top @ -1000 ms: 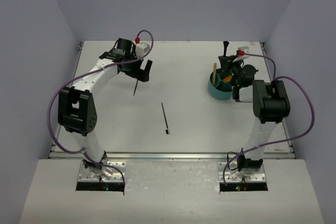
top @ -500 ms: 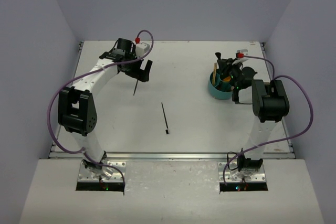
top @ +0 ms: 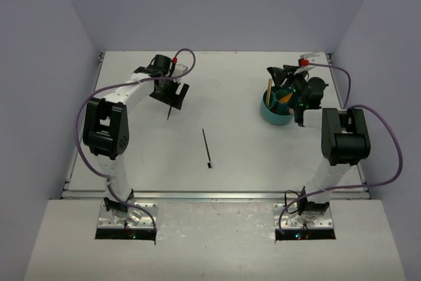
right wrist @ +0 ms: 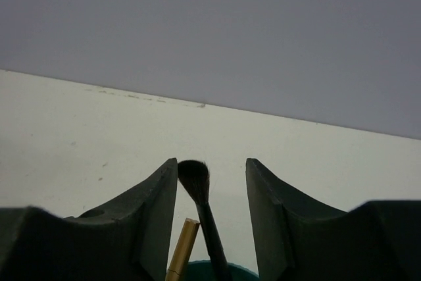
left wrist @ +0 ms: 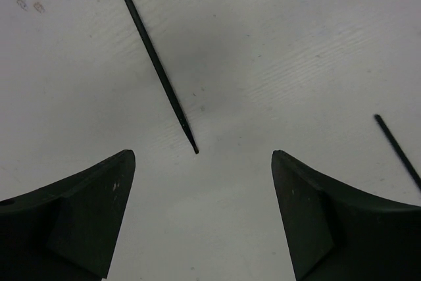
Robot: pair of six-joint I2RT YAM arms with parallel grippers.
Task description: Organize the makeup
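makeup, loose: one thin black brush (left wrist: pixel 154 60) lay flat on the white table (top: pixel 237 156) at far left, its pointed tip just ahead of the gap of the left gripper (left wrist: pixel 202 162). a second thin black brush (top: pixel 206 147) lay alone near mid-table, well apart from the first; one end of it showed at the right edge of the left wrist view.

makeup, stowed: a soft-headed black brush (right wrist: pixel 195 179) stood upright in the teal round container (top: pixel 275 115) at far right, with a wooden stick (top: pixel 268 89) beside it and an orange wedge (top: pixel 285 99) inside.

left jaws were spread wide just above the table, pinching nothing.

right gripper (right wrist: pixel 212 166) sat over the container, jaws apart on either side of the brush head. the head lay close against one finger with a clear gap to the other; no pinch.

any print on the items was too small to read.
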